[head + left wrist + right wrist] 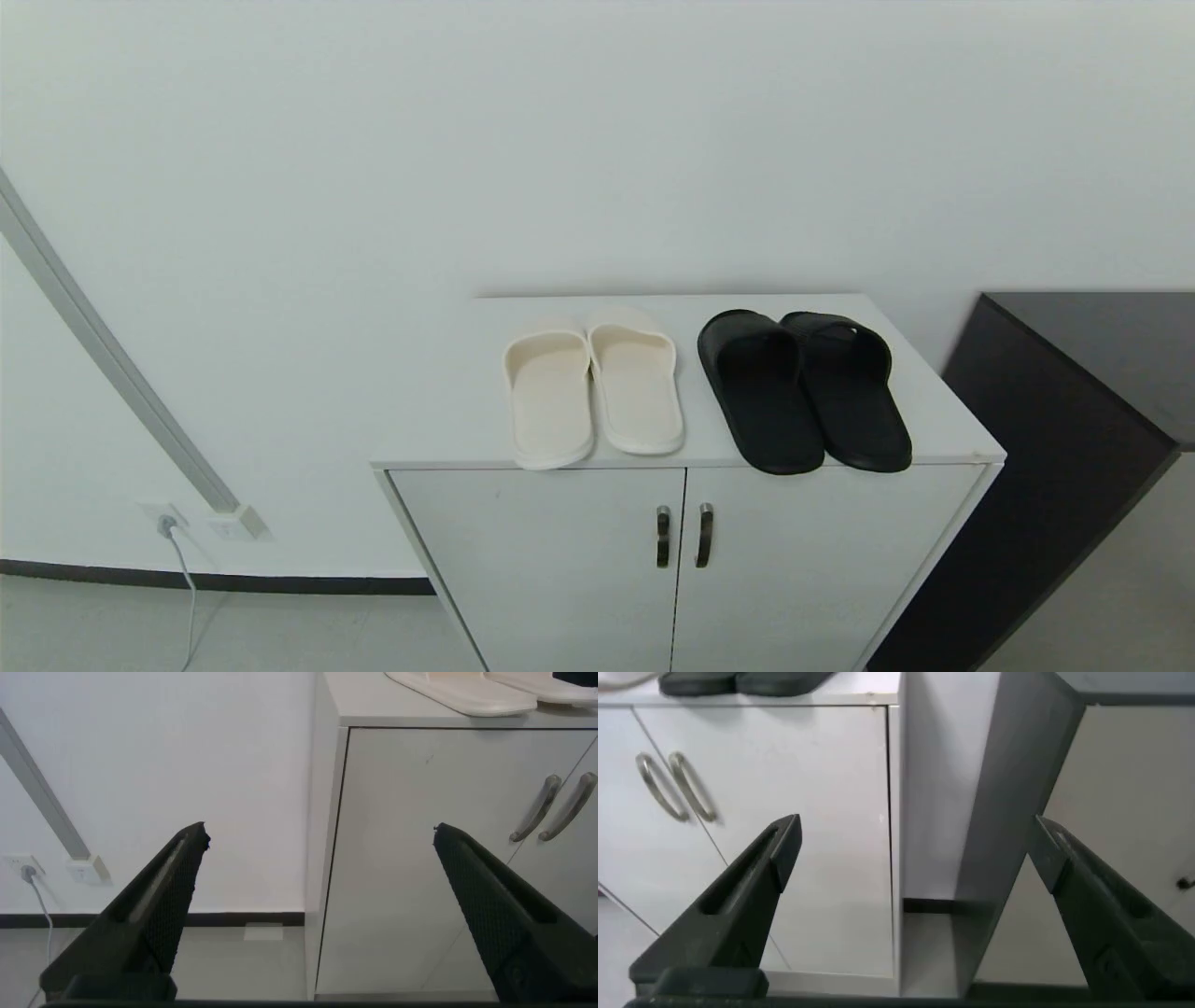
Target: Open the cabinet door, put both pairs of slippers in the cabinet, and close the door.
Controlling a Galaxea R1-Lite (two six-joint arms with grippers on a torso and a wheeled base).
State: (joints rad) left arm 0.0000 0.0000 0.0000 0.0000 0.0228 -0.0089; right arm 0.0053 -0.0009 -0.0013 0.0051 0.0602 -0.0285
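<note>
Slippers lie in two neat pairs on top of the cabinet [541, 569], heels at its front edge. The cream slippers [593, 387] are at nine o'clock from the black slippers [803, 392], set there, I judge, so I can lift them easily once a door is open. Both doors are shut; the left handle [663, 537] and right handle [704, 535] meet at six o'clock from the gap between the pairs. My left claw [320, 833] and right claw [915, 821] are spread wide and empty before the cabinet front, which I take as readiness for a handle. I can read no brand, label or writing anywhere.
</note>
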